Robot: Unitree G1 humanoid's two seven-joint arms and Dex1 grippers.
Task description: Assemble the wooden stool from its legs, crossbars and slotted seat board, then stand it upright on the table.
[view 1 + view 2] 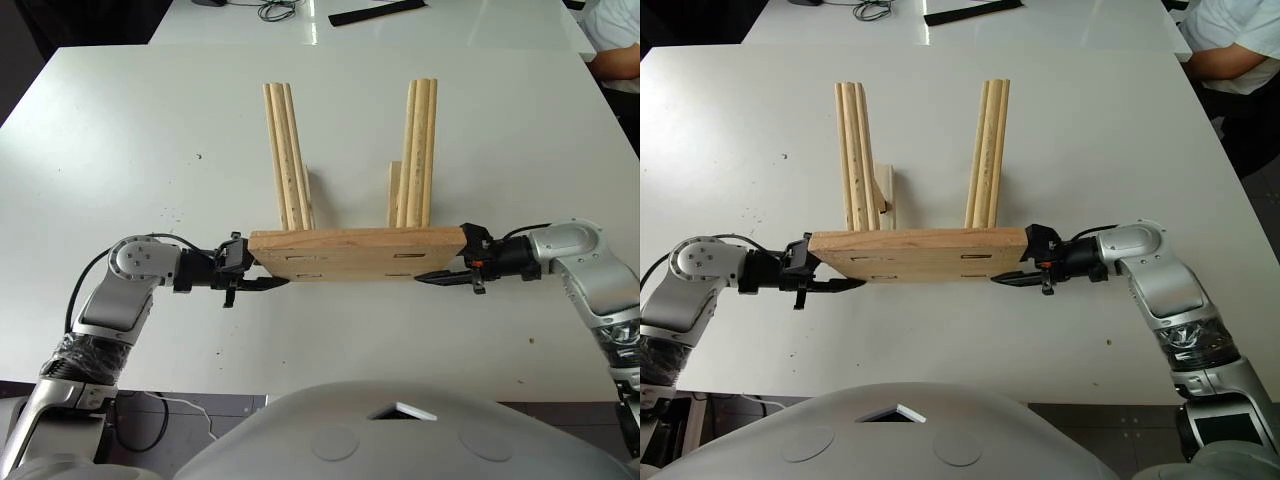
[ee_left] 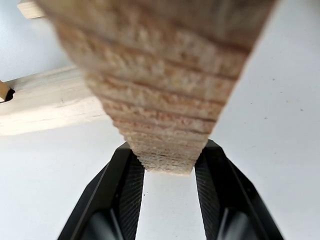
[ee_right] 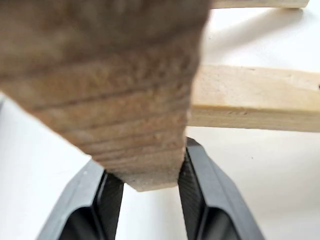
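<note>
Both head views look forward and down over the white surface (image 1: 120,120) from well back. They share one scene, with the stool (image 1: 355,200) mid-frame, set a little further left in the right eye's picture. Each wrist camera sits right behind its own claw, left claw (image 2: 168,150) and right claw (image 3: 145,160), facing along the fingers (image 2: 125,190) at one end of the seat board (image 2: 160,75), which the head views show whole.

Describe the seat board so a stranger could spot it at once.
On the white table, find the wooden stool tipped on its side. The seat board is its flat slab nearest the robot, gripped at its ends by the left end effector and right end effector. Unlike the round legs stretching away from it, it is broad, rectangular and slotted.
</note>
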